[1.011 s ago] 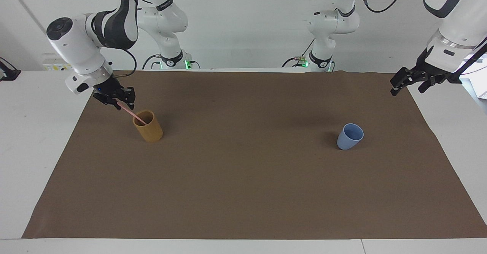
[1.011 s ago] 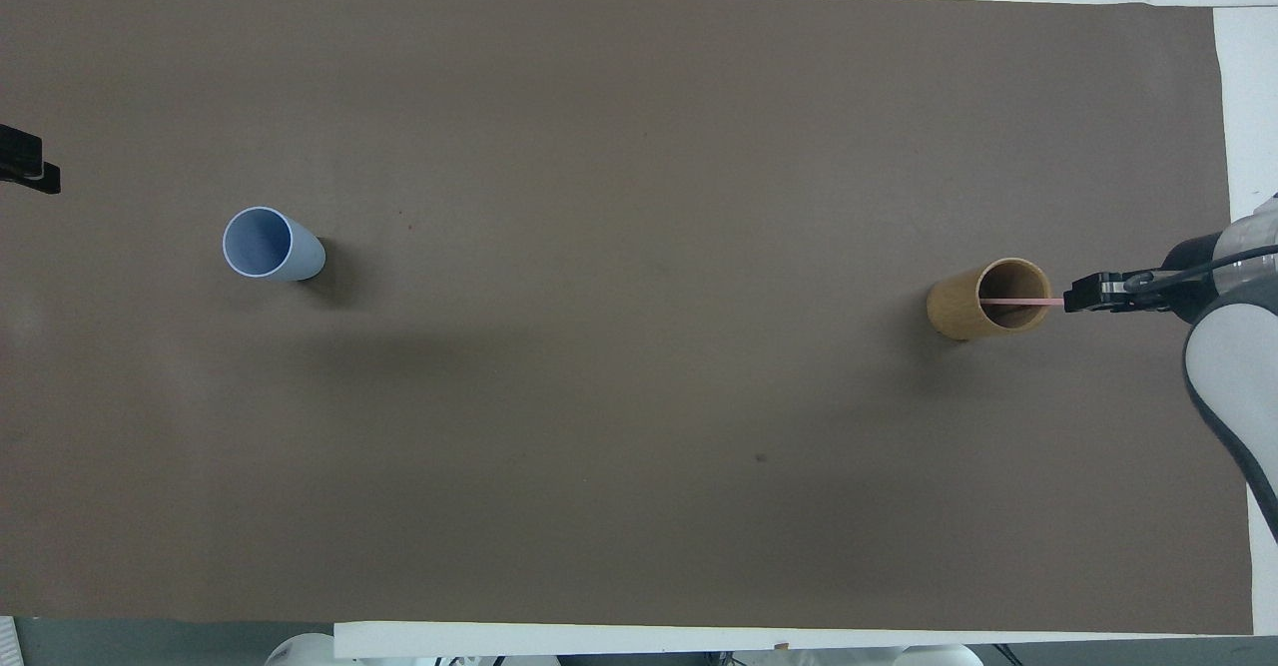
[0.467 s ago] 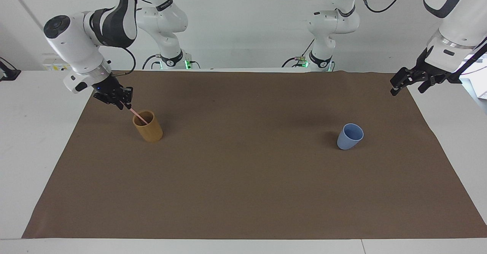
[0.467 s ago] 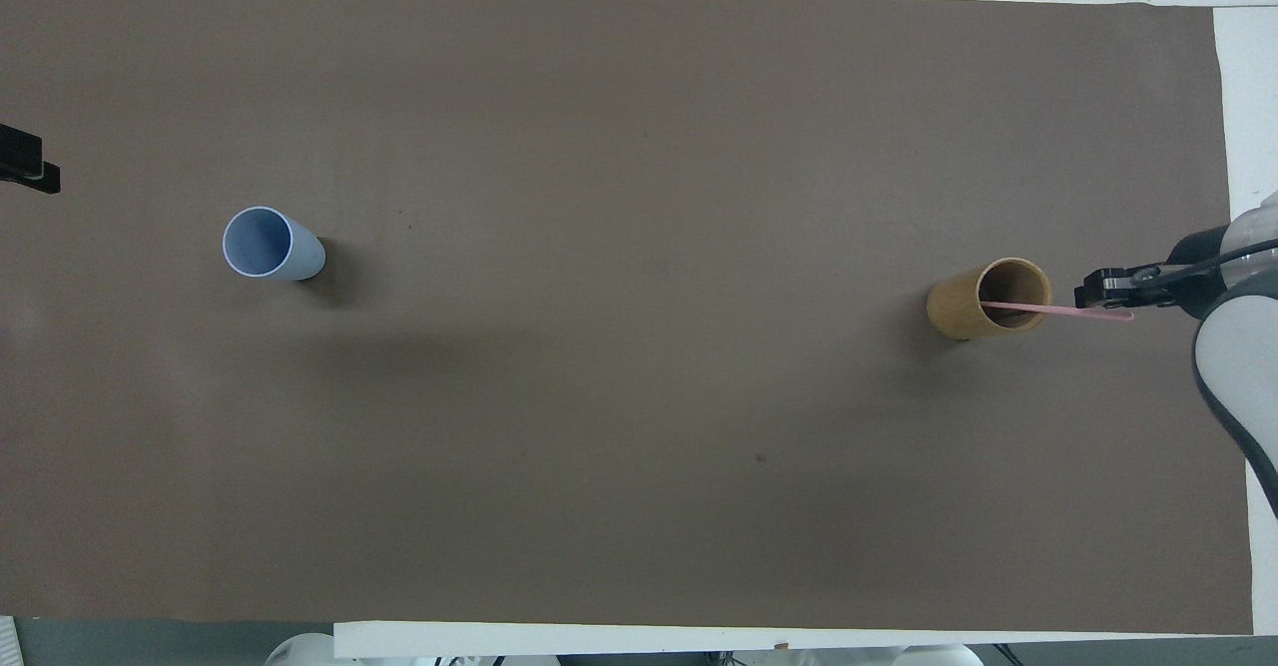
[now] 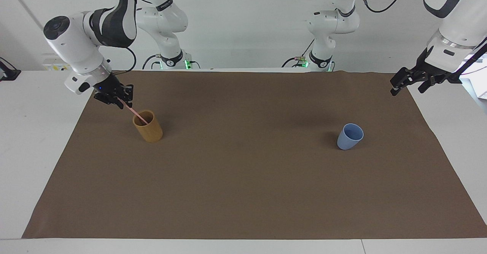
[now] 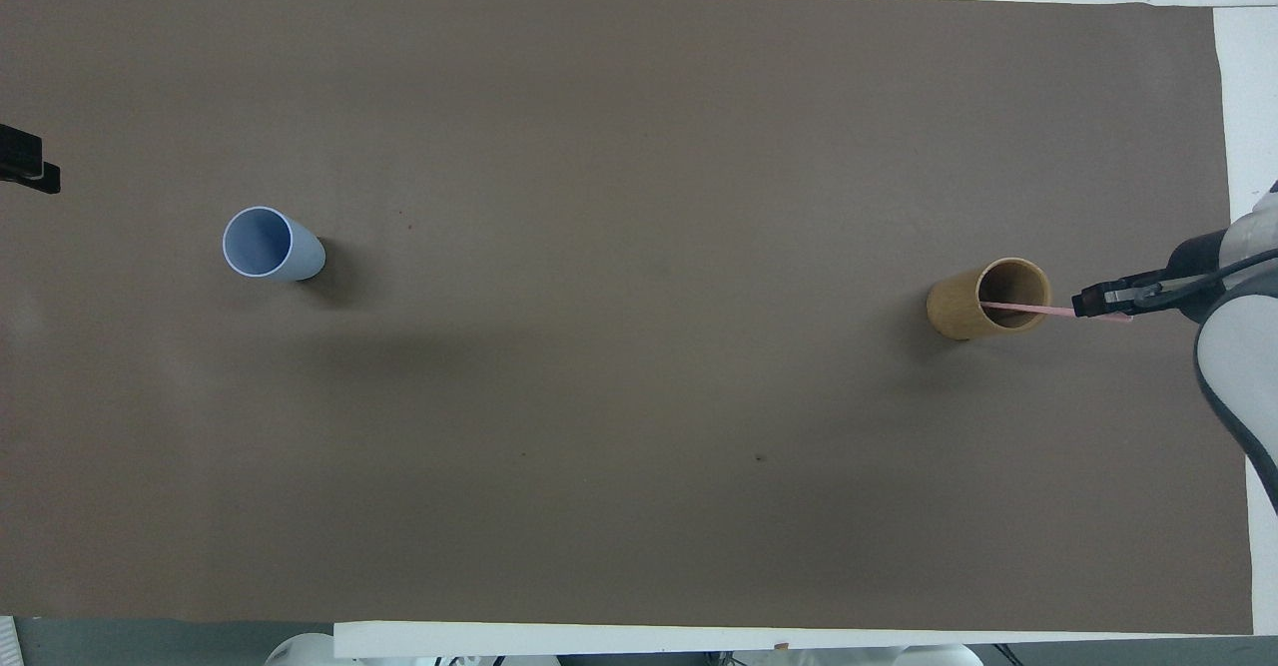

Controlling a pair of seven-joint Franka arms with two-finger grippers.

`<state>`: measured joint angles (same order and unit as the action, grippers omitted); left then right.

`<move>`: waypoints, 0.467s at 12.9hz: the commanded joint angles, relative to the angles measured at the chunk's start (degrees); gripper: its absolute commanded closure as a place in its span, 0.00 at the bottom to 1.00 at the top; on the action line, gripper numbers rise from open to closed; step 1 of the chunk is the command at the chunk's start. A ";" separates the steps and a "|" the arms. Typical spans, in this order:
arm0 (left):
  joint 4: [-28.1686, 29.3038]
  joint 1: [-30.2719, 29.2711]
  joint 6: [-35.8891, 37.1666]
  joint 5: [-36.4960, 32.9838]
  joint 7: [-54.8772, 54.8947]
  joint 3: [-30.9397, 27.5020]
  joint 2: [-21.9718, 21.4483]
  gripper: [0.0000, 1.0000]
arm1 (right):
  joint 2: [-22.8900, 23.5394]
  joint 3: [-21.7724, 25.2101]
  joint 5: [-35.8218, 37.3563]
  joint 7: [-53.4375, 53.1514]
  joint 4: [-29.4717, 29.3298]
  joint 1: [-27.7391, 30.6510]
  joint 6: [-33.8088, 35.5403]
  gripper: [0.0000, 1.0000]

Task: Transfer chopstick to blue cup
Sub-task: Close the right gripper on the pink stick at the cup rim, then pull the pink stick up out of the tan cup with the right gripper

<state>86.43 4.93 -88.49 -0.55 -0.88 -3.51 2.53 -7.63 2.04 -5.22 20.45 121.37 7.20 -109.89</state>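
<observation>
At right arm's end of table [image 5: 243, 216]: right end effector [image 5: 121, 102] partly open at chopstick [image 5: 134, 112] top, lower end inside tan cup [image 5: 148, 131]. Risk: slanted pull catches rim, tips cup; thin stick slips. Left end effector [image 5: 397, 87] spread, waiting; blue cup [image 5: 349, 137] well apart.

Facing and overhead cameras share the brown mat [image 5: 243, 193] from opposite ends.

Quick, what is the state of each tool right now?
Left tool: open, holding nothing, waiting over the table's edge.
Right tool: partly open at the chopstick, whose lower end is in the tan cup.
</observation>
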 commanded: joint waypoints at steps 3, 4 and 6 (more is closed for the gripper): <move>0.49 -0.71 0.60 0.38 0.35 0.43 -0.60 0.00 | -0.01 -0.29 -0.93 6.69 0.09 0.62 2.75 0.70; 0.49 -0.62 0.60 0.38 0.35 0.43 -0.60 0.00 | -0.01 -0.20 -0.93 7.75 0.09 0.62 3.10 0.73; 0.49 -0.71 0.60 0.47 0.35 0.43 -0.60 0.00 | -0.01 -0.20 -0.75 9.51 0.09 0.62 3.11 0.86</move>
<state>86.43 4.93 -88.49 -0.55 -0.88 -3.51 2.53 -7.63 2.04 -5.22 27.22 121.42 7.19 -107.39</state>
